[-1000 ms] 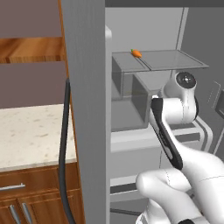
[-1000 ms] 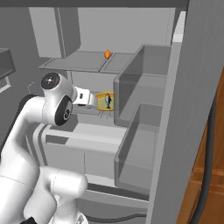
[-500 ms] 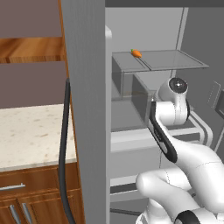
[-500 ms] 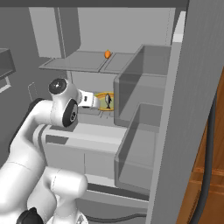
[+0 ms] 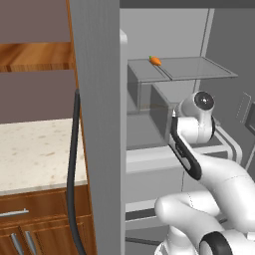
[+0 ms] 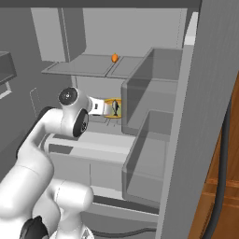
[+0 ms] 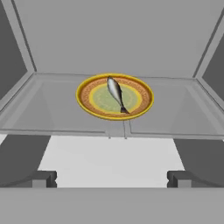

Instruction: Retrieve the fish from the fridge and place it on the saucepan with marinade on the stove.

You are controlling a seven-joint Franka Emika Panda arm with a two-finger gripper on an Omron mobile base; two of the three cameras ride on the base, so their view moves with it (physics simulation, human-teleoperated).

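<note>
Claw: the claw (image 7: 112, 178) has its jaws spread wide with nothing between them; its two dark finger tips (image 7: 40, 178) rise at the lower edge of the hand view, well apart from each other and short of the plate.
Arm: the white arm (image 6: 70, 119) reaches into the open fridge (image 6: 154, 93), its wrist level with the middle shelf.
Shelf: a pale grey shelf (image 7: 175, 113) carries the round yellow plate (image 7: 87, 103), near the middle, with bare shelf on either side.
Fish: the fish (image 7: 115, 93) lies on the plate, slim and silver-grey, its tail pointing toward the claw; in the right base view the fish (image 6: 115, 107) is just beyond the hand, though too small there to tell how it lies.
Upper shelf: a small orange item (image 5: 155, 61) sits on the shelf above; the same orange item (image 6: 114, 58) shows from the other side.
Door: the fridge door (image 5: 97, 124) stands open, a dark curved handle (image 5: 72, 169) along it.
Table: a speckled pale table (image 5: 35, 149) over wooden cabinets lies beyond the door.
</note>
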